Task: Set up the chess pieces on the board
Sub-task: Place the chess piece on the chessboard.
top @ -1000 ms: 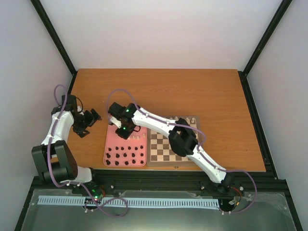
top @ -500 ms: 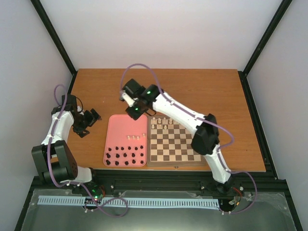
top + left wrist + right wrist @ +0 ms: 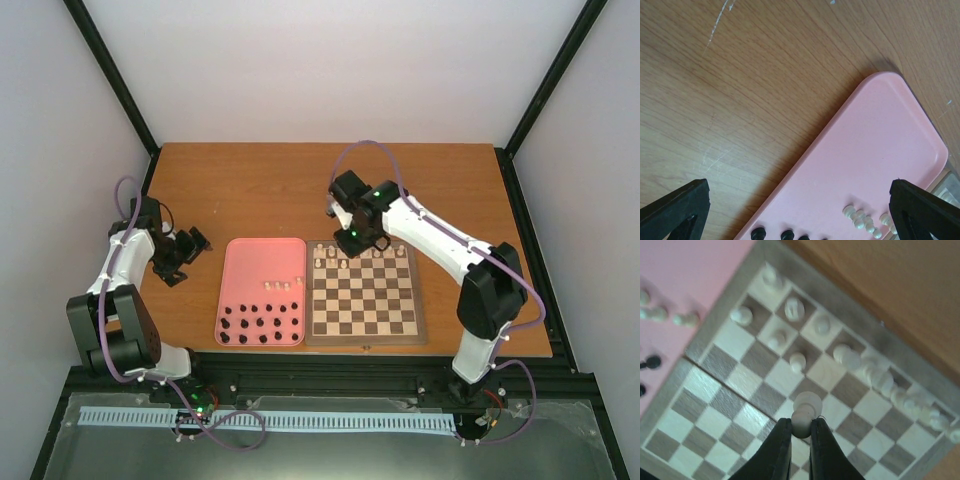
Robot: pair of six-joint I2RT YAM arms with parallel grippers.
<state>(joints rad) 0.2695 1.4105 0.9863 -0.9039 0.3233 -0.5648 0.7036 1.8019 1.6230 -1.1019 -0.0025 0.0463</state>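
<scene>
While the right claw (image 3: pixel 801 429) is clenched on a white pawn (image 3: pixel 805 410), the pawn hangs above the board (image 3: pixel 365 341) just short of its far rows. White pieces (image 3: pixel 790 335) already crowd those rows toward the far-left corner. The free squares beside them are probably the target, so a straight vertical descent is advised. The board lies along the near edge of the desk (image 3: pixel 300 180), right of centre, and its middle and near rows are bare, giving open room for approach. A pink tray (image 3: pixel 262 262) sits against the board's left edge. It holds the remaining white pieces (image 3: pixel 285 285) and, along its near edge, the black ones (image 3: pixel 260 330). The left claw (image 3: pixel 187 255) is released and empty. It is parked off the tray's far-left corner, well apart from the board, presumably to leave the right arm room.
</scene>
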